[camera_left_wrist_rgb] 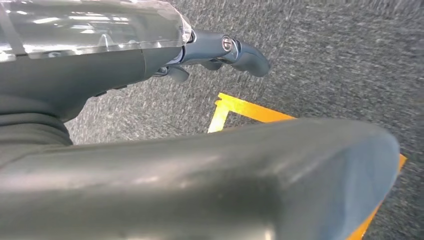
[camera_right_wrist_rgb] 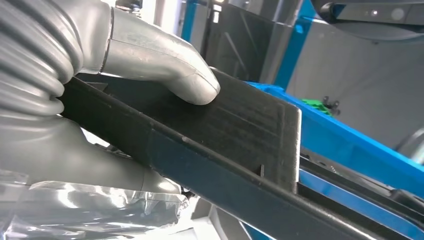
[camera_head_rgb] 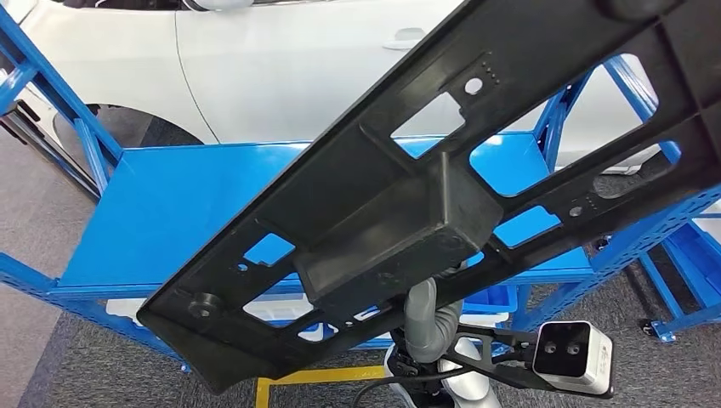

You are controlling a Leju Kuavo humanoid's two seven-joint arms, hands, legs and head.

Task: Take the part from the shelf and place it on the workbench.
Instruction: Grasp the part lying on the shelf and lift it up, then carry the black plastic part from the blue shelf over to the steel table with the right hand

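Closest to us in the head view, a long black moulded plastic part [camera_head_rgb: 400,212] with cut-out windows and a raised box-shaped centre runs as a diagonal from the lower left of the frame to the upper right, tilted and held up in the air. Behind it lies the flat blue metal worktop [camera_head_rgb: 187,204], and the part does not rest on that surface. We see a white car body [camera_head_rgb: 281,68] across the top of the frame, grey carpet and a strip of yellow floor tape [camera_head_rgb: 327,376] along the bottom. Blue perforated shelf framing [camera_head_rgb: 672,221] stands at the right edge.

Our right robot hand [camera_right_wrist_rgb: 150,55] grasps the part: in the right wrist view its thick grey thumb [camera_right_wrist_rgb: 192,85] presses flat on the black ribbed face of the part [camera_right_wrist_rgb: 240,125], while the rest of the hand wraps beneath the edge at the lower left of that frame.

Our left robot hand [camera_left_wrist_rgb: 220,52] holds nothing; in the left wrist view its dark fingers [camera_left_wrist_rgb: 250,57] are loosely curled over grey carpet [camera_left_wrist_rgb: 325,65], near the top centre of the frame, with the thumb filling the lower half.
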